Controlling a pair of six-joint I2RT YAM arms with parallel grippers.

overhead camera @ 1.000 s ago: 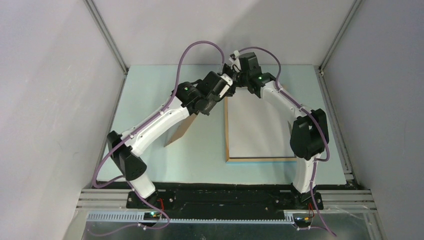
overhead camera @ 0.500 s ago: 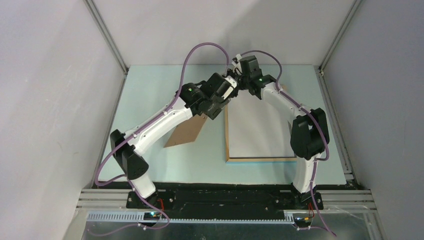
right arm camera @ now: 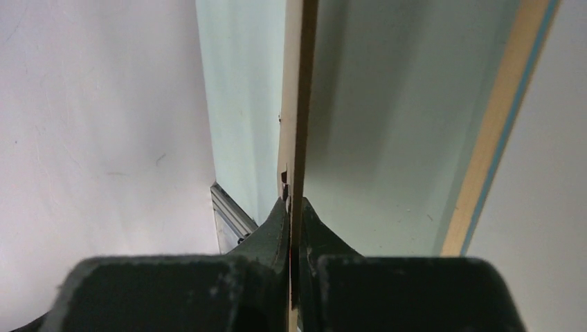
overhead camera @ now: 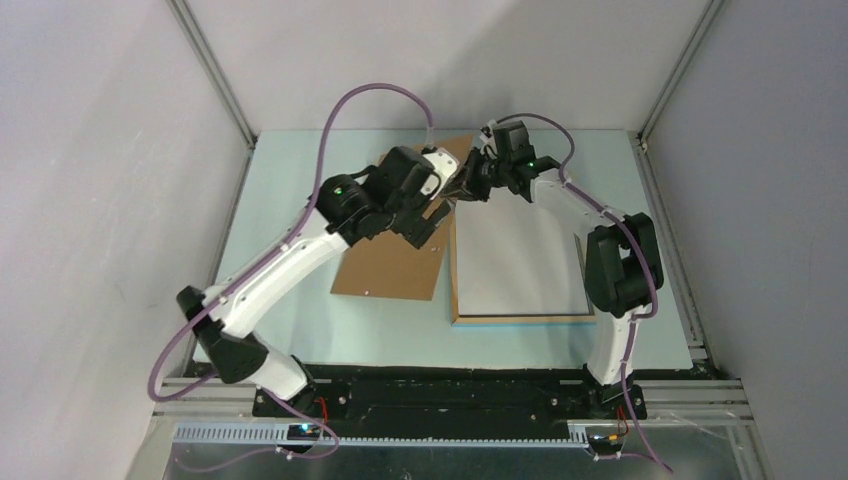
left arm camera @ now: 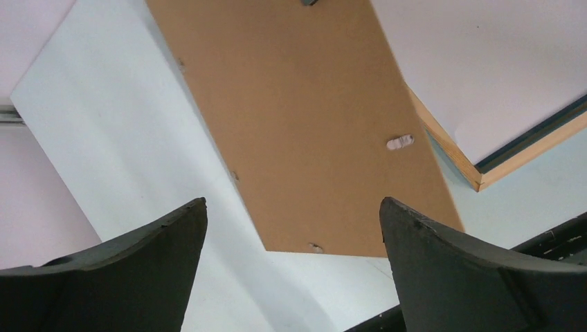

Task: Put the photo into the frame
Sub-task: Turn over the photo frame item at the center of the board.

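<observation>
Left arm (overhead camera: 290, 260): stretches from the near-left base toward the middle of the tabletop (overhead camera: 290, 190), purple cable looping above.

Left claw (overhead camera: 437, 210): spread wide, gripping nothing, hanging over the far part of the plain brown backing board (overhead camera: 395, 265). From the left wrist, both dark fingers (left arm camera: 138, 270) stand well apart at either side of the board (left arm camera: 304, 124), touching none of it.

Backing board: runs slantwise from near-left to far-right, just left of the frame (overhead camera: 520, 320). Plain brown face up, with a few small pale marks on it. Near right corner sits just beside the frame's left rail. Cannot tell whether the near edge touches the tabletop (left arm camera: 104, 138).

Right claw (overhead camera: 468, 187): pinched tight on the board's far right edge. From the right wrist, seen edge-on as a thin tan strip (right arm camera: 296, 104) clamped between the two fingers (right arm camera: 277, 228), with tabletop showing on both sides.

Frame: lies flat on the tabletop, right of centre, light wood upward, a thin blue line along the near rail. Same wood in the left wrist view, same wood and blue edge in the right wrist view (right arm camera: 495, 131).

Pale blank sheet (overhead camera: 515, 260): fills the frame's opening. Cannot tell whether this is the photo turned face down.

Right arm (overhead camera: 615, 270): rises from the near-right base and bends back over the frame's right side.
</observation>
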